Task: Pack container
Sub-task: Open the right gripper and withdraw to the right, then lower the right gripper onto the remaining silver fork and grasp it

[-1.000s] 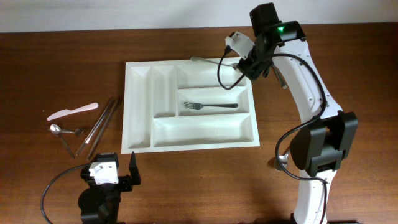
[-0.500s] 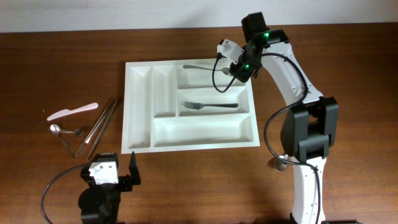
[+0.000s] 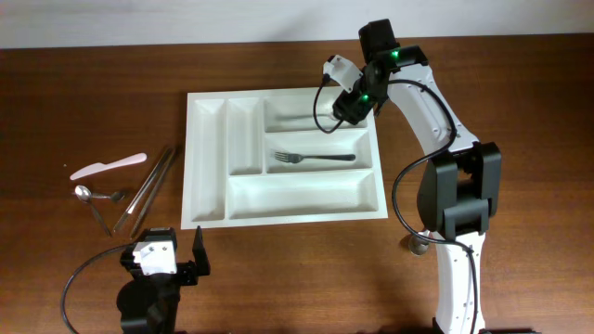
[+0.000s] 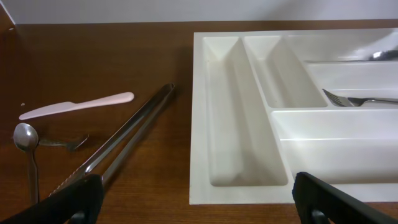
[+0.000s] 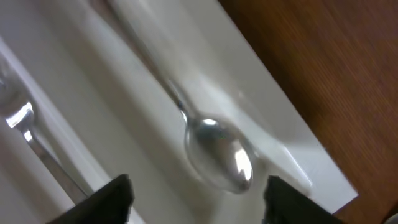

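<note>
Container (image 3: 302,195) sits mid-table with its long side running left to right. No brand or writing can be read on it or on anything else. The right gripper (image 3: 345,109) hangs over the right end of the top long compartment with its fingers (image 5: 115,196) spread wide and pinching nothing. The left gripper (image 4: 199,208) waits near the tray's lower left corner, also spread and empty. Tongs (image 3: 148,181) lie on the wood just left of the tray, and a fork (image 3: 313,157) rests in the middle long compartment. A spoon (image 5: 217,152) lies flat in the top compartment, its long axis along the compartment and its bowl directly below the right fingers, so it looks placed. A pale knife (image 3: 109,165) and a small spoon (image 3: 85,193) remain further left. These are nearer the left arm, but the right arm probably takes the next pick.
</note>
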Robot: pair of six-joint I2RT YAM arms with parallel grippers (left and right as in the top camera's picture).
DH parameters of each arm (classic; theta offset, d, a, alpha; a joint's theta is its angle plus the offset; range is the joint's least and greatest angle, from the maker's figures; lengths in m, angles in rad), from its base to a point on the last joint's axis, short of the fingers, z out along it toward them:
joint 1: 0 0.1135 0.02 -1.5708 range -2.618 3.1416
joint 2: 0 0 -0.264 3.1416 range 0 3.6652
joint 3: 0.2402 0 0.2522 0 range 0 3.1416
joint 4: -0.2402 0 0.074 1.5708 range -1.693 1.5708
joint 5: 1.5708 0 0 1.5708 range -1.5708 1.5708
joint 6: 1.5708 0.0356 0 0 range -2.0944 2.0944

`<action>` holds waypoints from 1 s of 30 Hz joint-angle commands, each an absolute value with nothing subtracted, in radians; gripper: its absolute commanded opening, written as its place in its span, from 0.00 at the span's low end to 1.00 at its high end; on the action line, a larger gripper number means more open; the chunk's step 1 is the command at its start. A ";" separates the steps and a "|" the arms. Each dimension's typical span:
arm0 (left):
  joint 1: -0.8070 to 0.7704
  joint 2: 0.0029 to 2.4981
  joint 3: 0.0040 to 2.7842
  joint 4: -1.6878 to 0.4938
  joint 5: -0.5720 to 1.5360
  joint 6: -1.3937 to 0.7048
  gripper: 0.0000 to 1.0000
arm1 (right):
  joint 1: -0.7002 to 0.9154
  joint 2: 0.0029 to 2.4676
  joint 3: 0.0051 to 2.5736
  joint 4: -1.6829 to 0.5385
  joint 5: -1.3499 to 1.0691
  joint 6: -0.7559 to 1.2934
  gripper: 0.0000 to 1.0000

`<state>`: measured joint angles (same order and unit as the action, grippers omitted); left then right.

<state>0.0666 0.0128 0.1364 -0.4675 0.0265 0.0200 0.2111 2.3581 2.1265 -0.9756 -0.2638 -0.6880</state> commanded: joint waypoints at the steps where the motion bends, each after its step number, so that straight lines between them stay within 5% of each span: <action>1: 0.066 0.005 0.134 -0.472 0.034 0.039 0.99 | 0.210 2.362 2.155 -0.973 -0.274 -0.587 0.81; 9: 0.066 0.005 0.134 -0.472 0.034 0.039 0.99 | 0.119 2.360 2.332 -1.055 -0.231 -0.219 0.99; 19: 0.066 0.005 0.134 -0.472 0.034 0.039 0.99 | -0.098 2.393 2.360 -1.088 -0.232 -0.024 1.00; 24: 0.066 0.005 0.134 -0.472 0.034 0.039 0.99 | -0.148 2.431 2.360 -1.100 -0.233 -0.025 0.85; 30: 0.066 0.005 0.134 -0.472 0.034 0.039 0.99 | -0.138 2.476 2.360 -1.077 -0.235 -0.052 0.92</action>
